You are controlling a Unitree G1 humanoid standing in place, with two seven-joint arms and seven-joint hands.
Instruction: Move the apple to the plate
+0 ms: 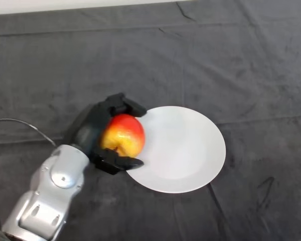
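Note:
A red and yellow apple (123, 134) is held in my left hand (93, 128), whose black fingers and thumb curl round it from above and below. The apple hangs over the left edge of a round white plate (183, 150) that lies flat on the dark cloth at the middle of the view. My silver-grey arm comes in from the lower left. The side of the apple toward my palm is hidden.
A dark grey cloth (215, 60) with a few creases covers the whole table. A pale strip (65, 5) runs along the far edge at the top.

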